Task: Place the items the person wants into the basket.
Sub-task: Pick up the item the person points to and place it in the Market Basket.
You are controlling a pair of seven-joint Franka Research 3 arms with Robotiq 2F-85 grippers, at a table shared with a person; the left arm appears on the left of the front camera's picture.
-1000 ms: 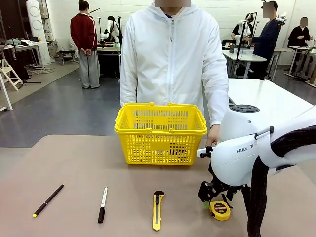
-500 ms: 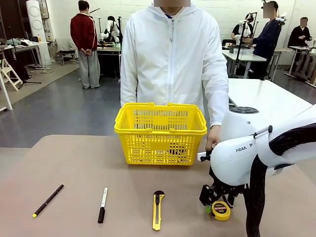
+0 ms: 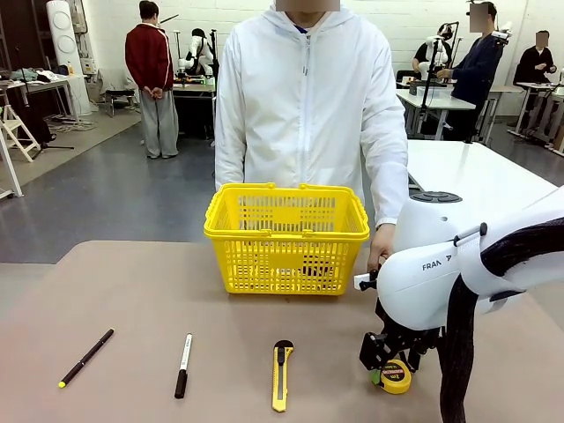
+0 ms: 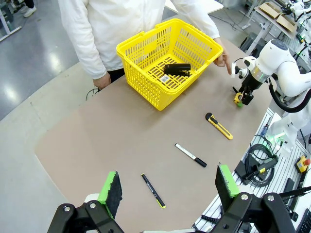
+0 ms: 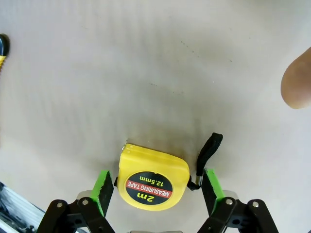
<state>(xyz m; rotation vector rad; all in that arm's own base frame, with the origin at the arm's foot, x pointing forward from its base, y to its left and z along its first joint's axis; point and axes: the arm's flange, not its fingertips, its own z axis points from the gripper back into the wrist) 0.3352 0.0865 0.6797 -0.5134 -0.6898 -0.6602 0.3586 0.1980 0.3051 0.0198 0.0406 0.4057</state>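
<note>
Right gripper is pointed straight down at the table, fingers apart and straddling the tape measure, which is laid flat; pads are just beside it. Left gripper is held high, fingers spread wide.

Right end effector lowered further onto table, fingers now straddling tape measure.

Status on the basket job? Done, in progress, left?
Done: one black item lies in the basket; it's neither wanted tool.
In hand: the right gripper straddles the tape measure on the table, jaws not yet clamped.
Left: lift it and drop it in, then the pen.
</note>
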